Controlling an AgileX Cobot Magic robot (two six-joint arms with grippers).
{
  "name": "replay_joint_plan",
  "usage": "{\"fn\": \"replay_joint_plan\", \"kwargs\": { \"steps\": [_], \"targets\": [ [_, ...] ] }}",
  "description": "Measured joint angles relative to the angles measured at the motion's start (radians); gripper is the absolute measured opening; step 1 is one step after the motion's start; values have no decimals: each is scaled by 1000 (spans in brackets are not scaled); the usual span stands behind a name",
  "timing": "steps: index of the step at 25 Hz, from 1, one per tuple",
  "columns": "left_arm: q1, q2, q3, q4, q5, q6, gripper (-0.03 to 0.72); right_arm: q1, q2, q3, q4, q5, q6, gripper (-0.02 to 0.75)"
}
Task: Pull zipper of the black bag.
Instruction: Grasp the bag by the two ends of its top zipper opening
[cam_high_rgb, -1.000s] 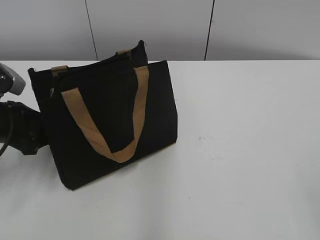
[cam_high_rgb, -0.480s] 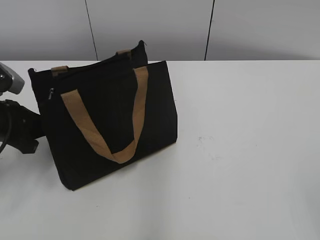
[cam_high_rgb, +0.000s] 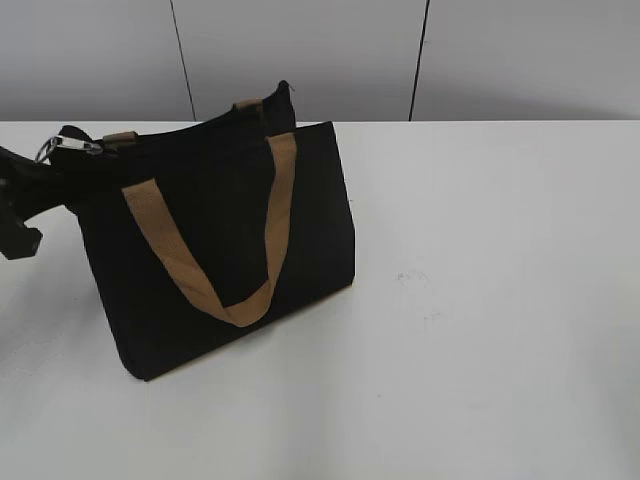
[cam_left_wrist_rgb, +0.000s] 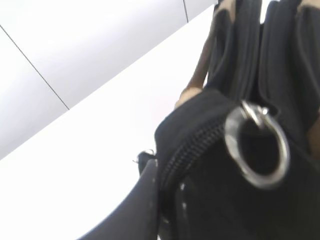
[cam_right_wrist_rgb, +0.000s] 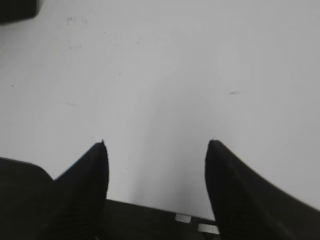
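The left gripper (cam_high_rgb: 22, 205) shows in the exterior view only as a dark shape at the left frame edge, just beside the upper left corner of the black bag (cam_high_rgb: 215, 240). Right above it, at the bag's near top corner, the silver zipper (cam_high_rgb: 62, 148) pull sticks out toward the arm. Whether the jaws are pressed on it cannot be told from here. One bag stands on the white table (cam_high_rgb: 480, 300), in the same pose as before. Two tan handles show: the front handle (cam_high_rgb: 205, 260) hanging down the face, and the tops of the rear handle (cam_high_rgb: 246, 103) behind it.

In the left wrist view the camera is crowded by black fabric. One silver ring of the zipper (cam_left_wrist_rgb: 256, 145) hangs just ahead of the tool, with the toothed zip track (cam_left_wrist_rgb: 187, 150) running back toward it. One dark finger (cam_left_wrist_rgb: 145, 200) edge rises at the bottom; I cannot tell if anything is pinched.

In the right wrist view the right gripper (cam_right_wrist_rgb: 156, 150) is spread wide, its two dark fingertips (cam_right_wrist_rgb: 90, 170) well apart over bare table, holding nothing. A dark corner at the upper left is too small to identify. This arm seems parked well clear of the bag.
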Motion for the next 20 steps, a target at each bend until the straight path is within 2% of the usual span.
{"fn": "replay_joint_plan", "kwargs": {
  "steps": [7, 14, 20],
  "targets": [
    [0, -146, 0, 2, -24, 0, 10, 0, 227, -172, 16, -32, -61, 475],
    [0, -219, 0, -1, -24, 0, 9, 4, 425, -321, 160, -78, -176, 470],
    [0, -271, 0, 0, -23, 0, 9, 110, 584, -430, 239, -124, -287, 429]
  ]
}}
